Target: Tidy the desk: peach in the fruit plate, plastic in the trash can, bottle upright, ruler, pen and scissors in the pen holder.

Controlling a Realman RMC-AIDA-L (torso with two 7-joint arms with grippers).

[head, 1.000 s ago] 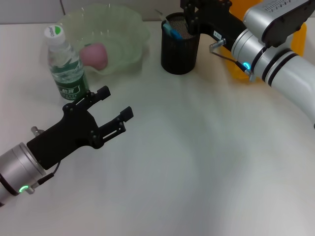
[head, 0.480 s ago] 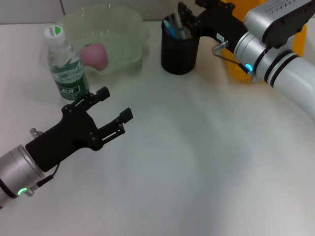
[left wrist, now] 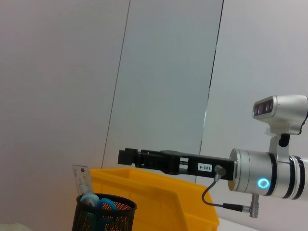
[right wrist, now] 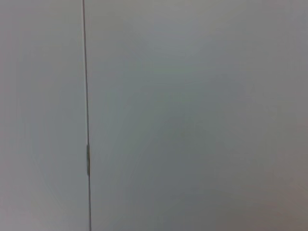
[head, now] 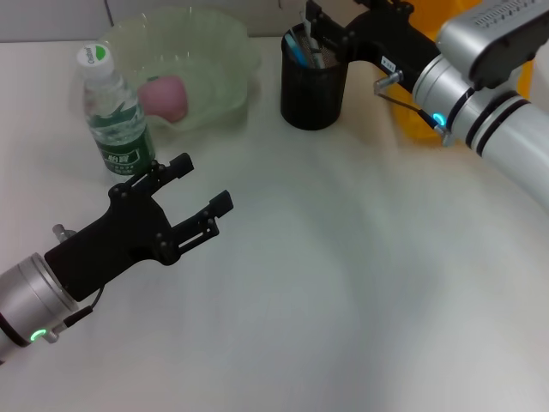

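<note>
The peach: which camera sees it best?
The head view: the pink peach sits in plain sight inside the green fruit plate. The left wrist view shows the pen holder, the yellow bin and my right arm, and the right wrist view shows just wall.

left arm: silver cylindrical wrist, small green indicator light, thin black cable
left gripper (head: 200,190): matte black angular body, two slim black fingers
right arm: silver-white rounded links, black bands, glowing blue ring light, looped black cable
right gripper (left wrist: 126,156): flat black bar, white label with digits
</note>
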